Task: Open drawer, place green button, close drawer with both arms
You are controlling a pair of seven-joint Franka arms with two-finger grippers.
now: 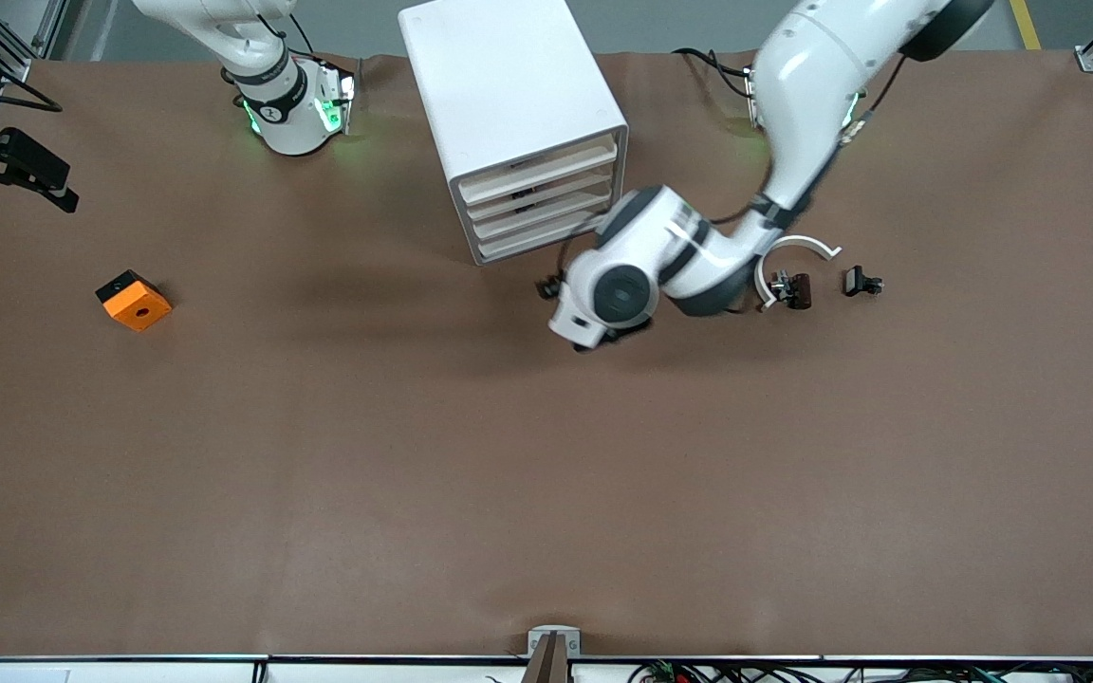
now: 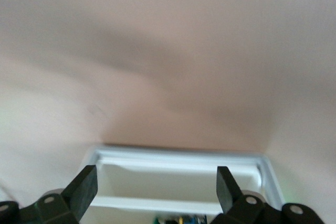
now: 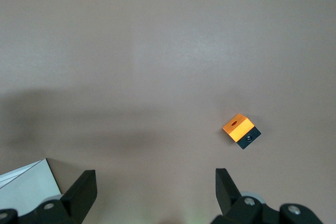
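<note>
Close in front of the white boxy plastic cabinet (image 1: 509, 85), the black two-finger left hand (image 2: 155, 179) hangs low with its fingers spread wide and nothing between them; just below it in the left wrist view lies the cabinet's own front edge, and in the front view its drawers all show shut; the small green-capped button is not plainly visible anywhere; a tiny bluish and yellow-green fleck at the very edge of the left wrist view, inside the cabinet's front edge, may or may not be it.

Toward the left arm's end from the cabinet lie two small black and brown clip-like parts (image 1: 790, 289) on the brown matte surface (image 1: 546, 474); toward the right arm's end from the cabinet, well apart from it, sits the orange cube with a black hole (image 1: 134, 301); the black right hand (image 3: 155, 182) waits high over that stretch, fingers wide and empty.

My judgement is that the drawer step is not in hand now; to do it well, pull straight along the runners rather than sideways; the cabinet looks light and may slide, so steady it with the right hand; leave the tray out enough for a clear drop.
</note>
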